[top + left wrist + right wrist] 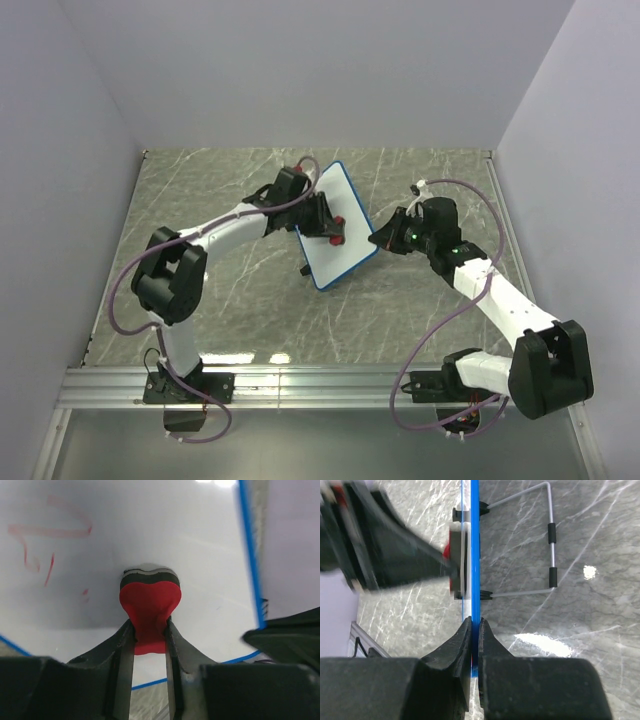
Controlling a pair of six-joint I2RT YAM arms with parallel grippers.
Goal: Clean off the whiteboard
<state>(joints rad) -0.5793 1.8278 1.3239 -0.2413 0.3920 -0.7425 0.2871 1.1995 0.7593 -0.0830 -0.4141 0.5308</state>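
Pressing red eraser [150, 600] against whiteboard [190, 535], left hand [150, 630] gripping it; right hand [474, 627] clamped on board's right edge.

There is one whiteboard [342, 262] on one marble table [220, 170], and one red eraser [150, 602]. Two robot arms are in view, the left arm [215, 235] and the right arm [500, 295]. Each ends in one gripper with two fingers, the left gripper [150, 635] and the right gripper [475, 626]. Two purple cables [112, 300] show, one per arm. One wire stand [551, 550] sits behind the board and carries two black sleeves. The board has a few red marker strokes [50, 530], too blurred to count exactly.
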